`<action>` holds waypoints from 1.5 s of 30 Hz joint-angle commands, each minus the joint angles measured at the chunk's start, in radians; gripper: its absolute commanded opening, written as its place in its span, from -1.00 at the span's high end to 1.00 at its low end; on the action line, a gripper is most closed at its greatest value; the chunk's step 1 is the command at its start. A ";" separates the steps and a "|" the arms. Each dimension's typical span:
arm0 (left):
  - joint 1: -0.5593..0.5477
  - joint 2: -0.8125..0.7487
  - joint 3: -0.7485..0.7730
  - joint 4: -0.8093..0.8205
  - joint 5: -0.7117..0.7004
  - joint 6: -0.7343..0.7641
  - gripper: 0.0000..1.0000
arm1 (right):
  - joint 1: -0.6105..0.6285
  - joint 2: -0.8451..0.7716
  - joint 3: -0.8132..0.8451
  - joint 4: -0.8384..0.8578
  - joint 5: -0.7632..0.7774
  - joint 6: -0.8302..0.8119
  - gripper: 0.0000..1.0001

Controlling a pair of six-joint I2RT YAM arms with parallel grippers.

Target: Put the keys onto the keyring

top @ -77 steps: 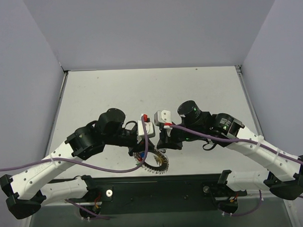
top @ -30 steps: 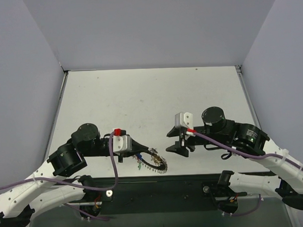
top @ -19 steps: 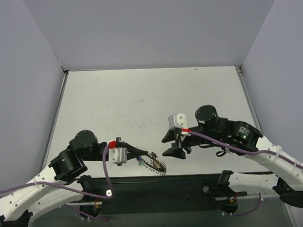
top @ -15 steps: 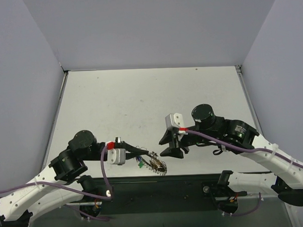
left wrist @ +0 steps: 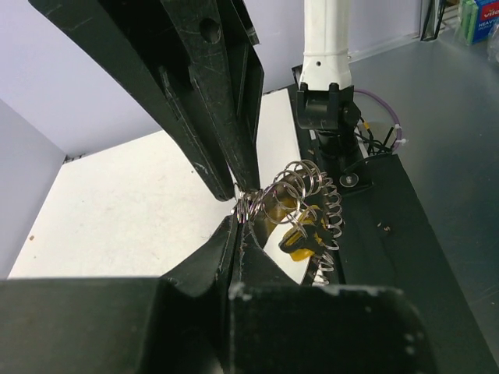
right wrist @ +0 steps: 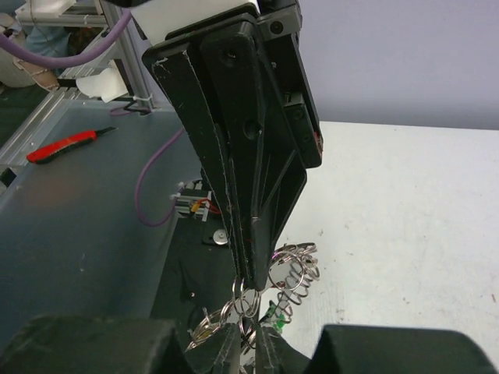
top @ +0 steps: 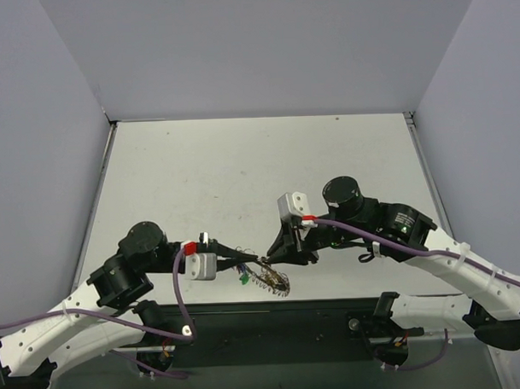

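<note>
Left end effector [left wrist: 238,206] and right end effector [right wrist: 248,305], both matte black, clench the springy, silvery coiled-wire keyring [left wrist: 312,179]; yellow-headed keys [left wrist: 300,238] hang on it.

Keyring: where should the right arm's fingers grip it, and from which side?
Grip the large silvery coil-rimmed metal keyring by its bare rim beside the left gripper's pinch, coming from the far-right side, where the right fingers already sit. The rim is thin wire, so straddle it. The arc further out carries the yellow-headed key, so stay off that.
</note>
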 commanded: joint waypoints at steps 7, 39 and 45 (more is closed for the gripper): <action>-0.006 -0.025 -0.035 0.271 0.041 -0.062 1.00 | 0.008 0.019 0.015 0.058 -0.038 0.011 1.00; -0.006 -0.011 -0.210 0.756 -0.039 -0.247 1.00 | 0.009 -0.144 -0.051 0.235 -0.001 0.026 0.31; -0.006 -0.001 -0.204 0.755 -0.039 -0.241 1.00 | 0.009 -0.098 -0.039 0.249 -0.036 0.034 0.44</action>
